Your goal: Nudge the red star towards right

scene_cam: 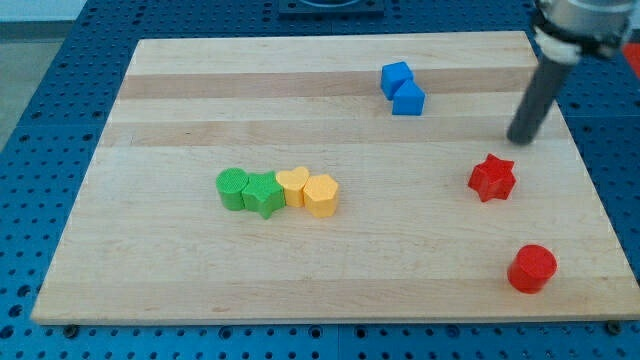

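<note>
- Gripper: none fitted on this arm, so nothing is clasped or released; the work is done by my tip [521, 139], the lower end of a dark rod.
- My tip sits toward the view's top right of the red star [492, 177], near it but not touching.
- That star lies on the desk [300, 270] at the view's right side, with a red cylinder [531, 268] below it, well apart.
- To push rightward, my tip probably needs to get to the star's left side first, going round the top without clipping a point.
- Contact looks best at mid-height of the star's left edge, so it slides straight and does not spin.
- A short push should do; the desk's right edge is near.
- 2 blue blocks [402, 88] and the row of 2 green [247, 190] and 2 yellow blocks [309, 190] lie clear of that path.
</note>
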Motion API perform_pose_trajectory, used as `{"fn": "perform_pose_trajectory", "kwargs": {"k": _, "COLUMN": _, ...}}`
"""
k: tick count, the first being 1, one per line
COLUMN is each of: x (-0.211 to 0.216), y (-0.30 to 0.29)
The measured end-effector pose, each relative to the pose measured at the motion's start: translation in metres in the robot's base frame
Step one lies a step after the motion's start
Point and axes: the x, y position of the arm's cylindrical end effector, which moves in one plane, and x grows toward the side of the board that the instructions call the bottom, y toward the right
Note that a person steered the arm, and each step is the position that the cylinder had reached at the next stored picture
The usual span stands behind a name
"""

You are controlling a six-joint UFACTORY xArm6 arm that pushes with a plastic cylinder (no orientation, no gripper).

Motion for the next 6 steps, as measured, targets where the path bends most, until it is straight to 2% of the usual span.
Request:
{"fn": "perform_pose_trajectory", "kwargs": {"k": 1, "x": -0.029, "y": -0.005}}
{"fn": "perform_pose_trajectory", "kwargs": {"k": 2, "x": 0.03, "y": -0.088}}
{"fn": "perform_pose_trajectory", "kwargs": {"k": 4, "x": 0.123, "y": -0.079}}
{"fn": "perform_pose_trajectory", "kwargs": {"k": 5, "x": 0.104, "y": -0.077}}
{"fn": "perform_pose_trajectory", "kwargs": {"k": 6, "x": 0.07, "y": -0.106}}
